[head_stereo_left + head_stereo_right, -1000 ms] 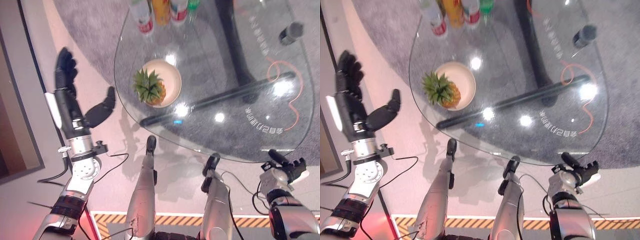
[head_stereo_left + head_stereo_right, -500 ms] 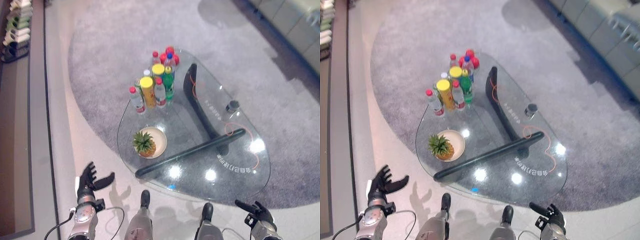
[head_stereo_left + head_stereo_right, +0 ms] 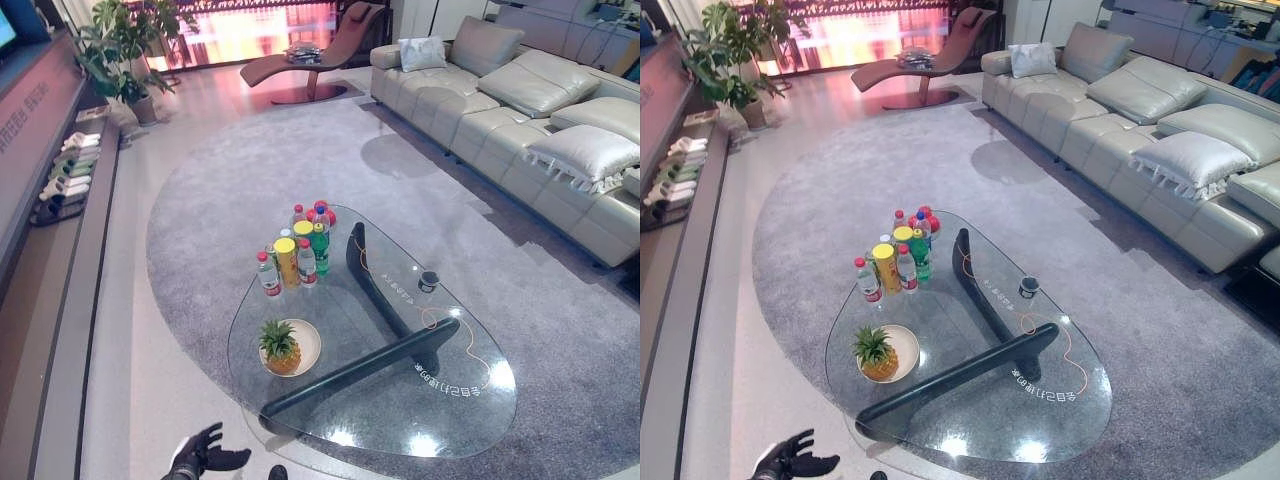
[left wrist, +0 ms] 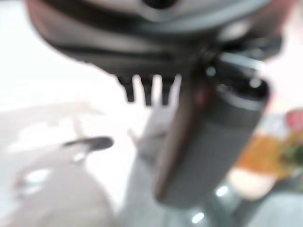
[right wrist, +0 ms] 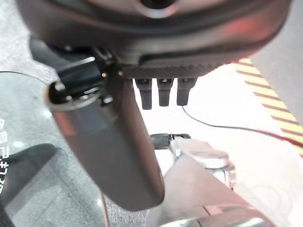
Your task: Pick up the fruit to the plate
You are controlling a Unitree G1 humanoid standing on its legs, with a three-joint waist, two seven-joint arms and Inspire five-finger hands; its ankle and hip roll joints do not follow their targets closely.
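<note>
Pineapple [image 3: 282,350] standing upright on the plate [image 3: 306,343], leaves pointing up, glass tabletop [image 3: 460,400], left hand [image 3: 200,455] low beside it, fingers spread, holding nothing, right hand [image 5: 118,156] with straight fingers, empty

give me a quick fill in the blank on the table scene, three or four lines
1. The pineapple sits on the round ____.
2. The table has a top made of ____.
3. The cluster of bottles stands on the table's end nearer the ____, beyond the pineapple.
4. The left hand hangs beside the table with its fingers ____.

Missing words: plate; glass; potted plant; open
</note>
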